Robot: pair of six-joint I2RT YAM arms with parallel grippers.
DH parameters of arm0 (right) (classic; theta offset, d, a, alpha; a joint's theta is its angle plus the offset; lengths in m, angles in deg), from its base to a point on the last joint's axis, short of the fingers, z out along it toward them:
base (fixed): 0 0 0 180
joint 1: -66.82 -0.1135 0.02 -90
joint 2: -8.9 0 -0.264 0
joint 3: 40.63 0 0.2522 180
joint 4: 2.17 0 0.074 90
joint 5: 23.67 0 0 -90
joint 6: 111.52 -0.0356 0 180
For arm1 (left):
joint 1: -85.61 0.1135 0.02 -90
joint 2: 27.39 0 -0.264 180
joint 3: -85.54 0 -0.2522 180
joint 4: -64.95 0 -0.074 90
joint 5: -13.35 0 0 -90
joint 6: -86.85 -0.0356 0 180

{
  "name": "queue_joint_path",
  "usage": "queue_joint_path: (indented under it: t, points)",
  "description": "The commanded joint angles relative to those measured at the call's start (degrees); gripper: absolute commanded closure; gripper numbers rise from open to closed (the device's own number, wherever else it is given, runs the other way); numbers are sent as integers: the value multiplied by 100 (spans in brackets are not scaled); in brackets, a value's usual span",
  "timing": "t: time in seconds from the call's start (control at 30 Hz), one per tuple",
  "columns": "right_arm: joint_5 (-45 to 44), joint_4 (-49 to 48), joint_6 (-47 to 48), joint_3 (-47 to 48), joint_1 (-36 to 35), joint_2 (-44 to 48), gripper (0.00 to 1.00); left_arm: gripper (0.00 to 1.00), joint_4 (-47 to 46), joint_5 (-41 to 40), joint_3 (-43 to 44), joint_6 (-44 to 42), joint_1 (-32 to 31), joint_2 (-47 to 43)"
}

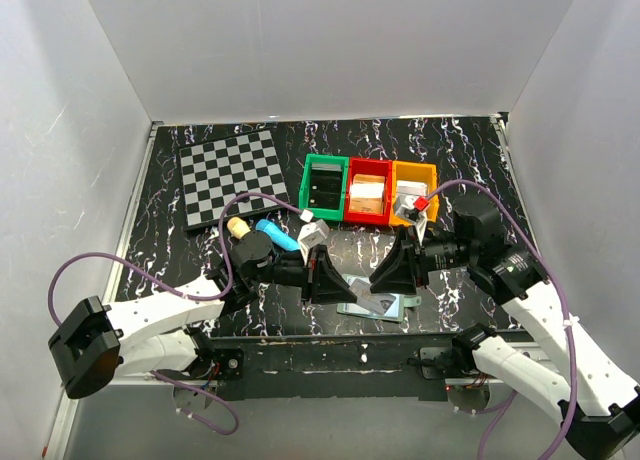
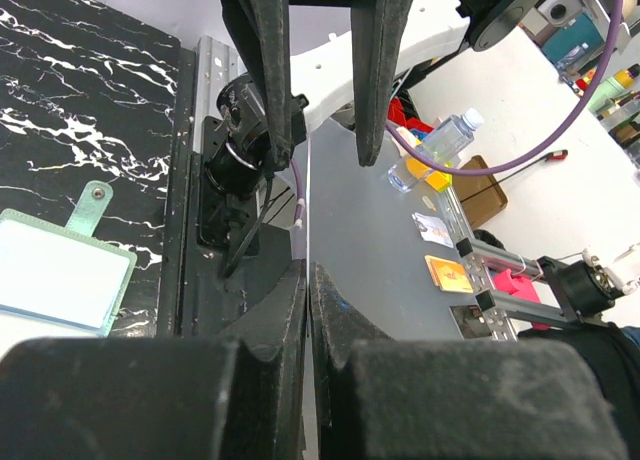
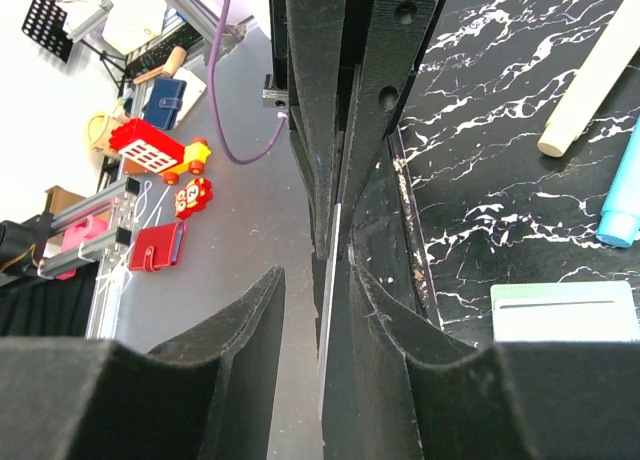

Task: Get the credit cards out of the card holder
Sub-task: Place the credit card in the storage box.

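Top view: card holder (image 1: 378, 306) lies open and flat on the black marbled table (image 1: 470, 170), near the front edge. My left pincer (image 1: 328, 275) sits just left of and behind the holder, my right pincer (image 1: 385, 270) just behind it, the tips facing each other and close. Green bin (image 1: 325, 185), red bin (image 1: 368, 190) and orange bin (image 1: 412, 192) stand in a row further behind the holder, the checkered board (image 1: 232, 172) behind it to the left. Left wrist view: my left pincer (image 2: 308, 275) is clamped tight on a thin credit card (image 2: 308, 210), seen edge-on as a pale line. My right pincer (image 2: 320, 160) straddles the card's far end, jaws apart. The holder (image 2: 55, 280) is down to the left of the card, its tab (image 2: 95, 195) pointing away. Right wrist view: my right pincer (image 3: 315, 280) is partly spread with the card (image 3: 330, 310) in the gap; can't tell if either pad touches it. My left pincer (image 3: 333, 245) pinches the card's far end. A holder panel (image 3: 565, 312) shows at lower right, a blue tube (image 3: 620, 210) and a cream stick (image 3: 590, 90) beyond it.
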Motion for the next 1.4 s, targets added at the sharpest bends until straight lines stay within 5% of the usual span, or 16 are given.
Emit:
queue_joint_path:
  t: [0.0, 0.43, 0.67, 0.7, 0.8, 0.9, 1.07, 1.23, 1.37]
  points:
    - [-218, 173, 198, 287, -172, -70, 61, 100, 129, -4, 213, -130, -61, -31]
    - [-333, 376, 304, 340, -286, -211, 77, 100, 138, -74, 205, -113, -122, -14]
    - [-245, 490, 348, 357, -295, -247, 99, 100, 156, -188, 196, -104, -131, -31]
    - [-228, 481, 357, 357, -295, -238, 99, 97, 208, -258, 205, -104, -131, -40]
    - [-183, 481, 392, 375, -295, -159, 99, 55, 410, -591, 152, -165, -131, -215]
    - [-271, 394, 348, 392, -295, -18, 99, 45, 717, -1293, -15, -288, -122, -584]
    - [-1445, 357, 83, 506, -286, 184, 99, 46, 1509, -2471, -260, -350, 27, -1418]
    - [-3572, 1324, 1486, 1077, -233, -490, 99, 51, 1589, -3290, -744, -210, 115, -2437]
    - [-4024, 869, 2481, 1209, 178, -1124, 99, 52, 1290, -3405, -964, -52, 133, -2729]
